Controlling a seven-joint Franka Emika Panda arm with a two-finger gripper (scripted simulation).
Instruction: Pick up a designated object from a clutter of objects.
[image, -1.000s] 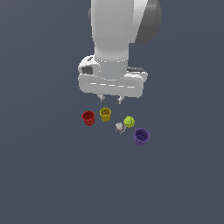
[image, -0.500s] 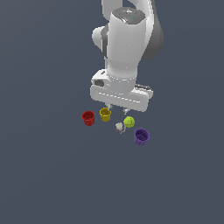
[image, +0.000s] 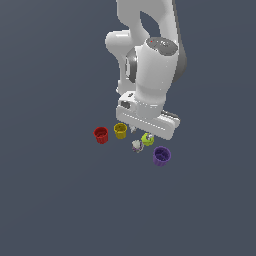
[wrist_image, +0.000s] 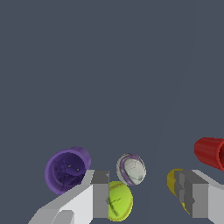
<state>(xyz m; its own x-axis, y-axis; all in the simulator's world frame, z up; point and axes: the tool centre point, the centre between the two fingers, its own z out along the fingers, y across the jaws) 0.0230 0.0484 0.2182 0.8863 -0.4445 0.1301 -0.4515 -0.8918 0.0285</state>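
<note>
The purple ribbed cup stands upright at the exterior view's right end of the clutter; it also shows in the wrist view. The red cup, yellow cup, yellow-green ball and tiny whitish lumpy object lie beside it. My gripper is open and empty, hovering just above the ball and the yellow cup, apart from the purple cup. In the wrist view its fingers stand wide apart, with the ball by one finger and the yellow cup by the other.
The whitish object lies between the purple cup and the yellow cup, and the red cup is at the far side. A plain dark grey floor surrounds the clutter. The white arm rises above the items.
The arm has come lower and shifted toward the exterior view's right, and the hand has tilted. It now sits close over the ball and yellow cup. The objects have not moved.
</note>
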